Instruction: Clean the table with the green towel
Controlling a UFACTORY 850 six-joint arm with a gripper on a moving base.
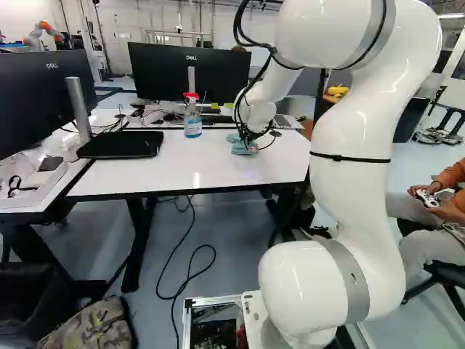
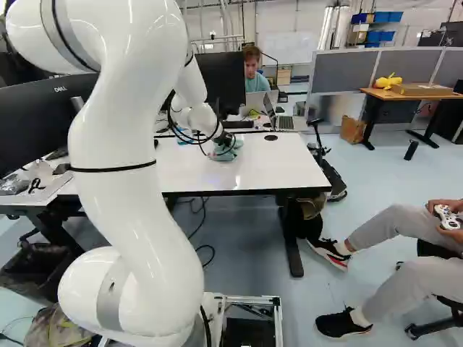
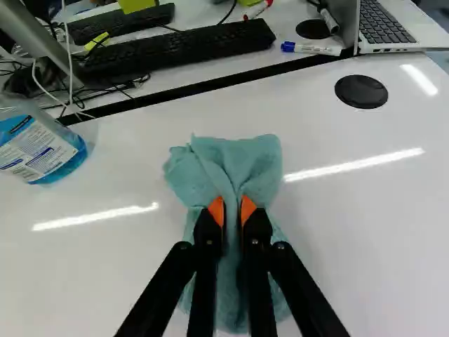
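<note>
My gripper [image 1: 248, 139] grasps the one green towel [image 3: 254, 165], pinched between two fingers, on the counter [image 3: 358, 232] (the towel's underside is hidden from me). The wrist view cuts off one spray bottle [image 3: 43, 151] and one laptop [image 3: 396, 24]; I count two keyboards [image 3: 179, 48].

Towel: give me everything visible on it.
The towel is a teal-green, soft-looking cloth, plain, crumpled, with uneven edges. A raised fold is pinched in the hand; the rest spreads ahead of and beneath it on the glossy white table. The spray bottle stands apart from it.
</note>
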